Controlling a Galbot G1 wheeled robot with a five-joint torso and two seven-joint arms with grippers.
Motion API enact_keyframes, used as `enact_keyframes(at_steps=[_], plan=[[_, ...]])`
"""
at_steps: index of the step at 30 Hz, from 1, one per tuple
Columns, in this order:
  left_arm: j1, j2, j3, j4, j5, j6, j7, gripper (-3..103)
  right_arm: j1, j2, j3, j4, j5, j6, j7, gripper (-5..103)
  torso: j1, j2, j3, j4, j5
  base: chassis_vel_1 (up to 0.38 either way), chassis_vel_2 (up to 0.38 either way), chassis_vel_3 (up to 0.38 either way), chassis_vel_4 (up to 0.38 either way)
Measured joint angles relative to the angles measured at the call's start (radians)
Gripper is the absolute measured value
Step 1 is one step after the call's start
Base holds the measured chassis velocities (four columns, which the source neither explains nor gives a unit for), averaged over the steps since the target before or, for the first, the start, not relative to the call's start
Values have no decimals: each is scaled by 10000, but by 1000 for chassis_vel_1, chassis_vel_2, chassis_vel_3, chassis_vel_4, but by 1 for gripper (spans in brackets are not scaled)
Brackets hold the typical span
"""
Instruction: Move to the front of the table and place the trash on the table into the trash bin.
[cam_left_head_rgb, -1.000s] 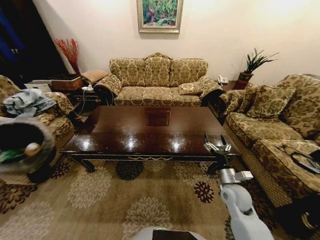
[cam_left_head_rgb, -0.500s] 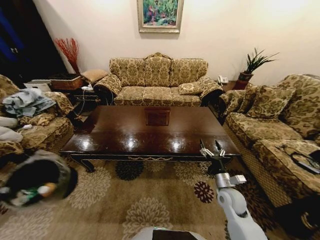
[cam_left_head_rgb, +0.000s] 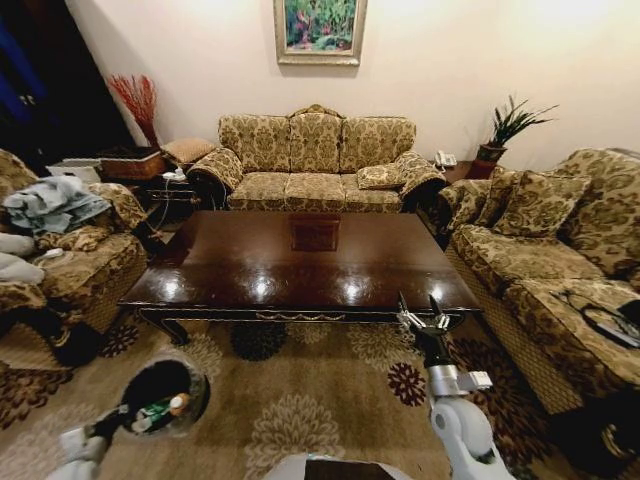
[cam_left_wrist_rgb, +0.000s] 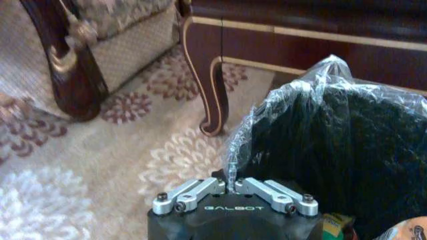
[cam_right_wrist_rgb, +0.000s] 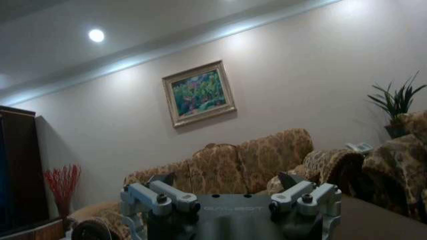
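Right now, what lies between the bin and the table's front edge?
Bare patterned carpet in the head view, between the bin held by the left gripper and the table. The left wrist view shows a table leg close by.

Table (cam_left_head_rgb: 300, 265): dark glossy wood, square centre inlay, top bare. Patterned carpet (cam_left_head_rgb: 300, 410): carries table; trash bin (cam_left_head_rgb: 163, 397) apparently held just above it.

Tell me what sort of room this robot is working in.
Most likely a home living room: patterned sofas ring a glossy dark wooden coffee table on a floral carpet, with a framed painting on the wall and a potted plant in the corner.
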Motion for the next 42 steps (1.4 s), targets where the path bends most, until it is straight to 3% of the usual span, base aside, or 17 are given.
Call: enact_keyframes(at_steps=[5,11,22,33,42], plan=[[-994,80,557,1551,246,-430,-101,2,-212,228,-171,141,-267,153,-72,100,0,0,0,-5,7,0,0,0,0],[-1481,135,691,2357,205,-526,-556,2,-472,299,-215,212,-544,377,-243,100,0,0,-1,-3,7,0,0,0,0],[-1430,112,429,2428,-1001,231,-971,2,-638,254,-201,337,-621,480,-278,100,0,0,-1,-3,5,4,4,-5,-3],[-1196,132,190,2577,-1008,642,-1086,2,-742,256,-120,400,-560,649,-269,100,0,0,-1,-1,7,163,162,-157,-171],[-1342,-109,-101,2807,-1518,1591,-1760,2,-1134,210,29,506,-353,1066,-312,100,-1,1,-2,1,-4,115,117,-101,-116]])
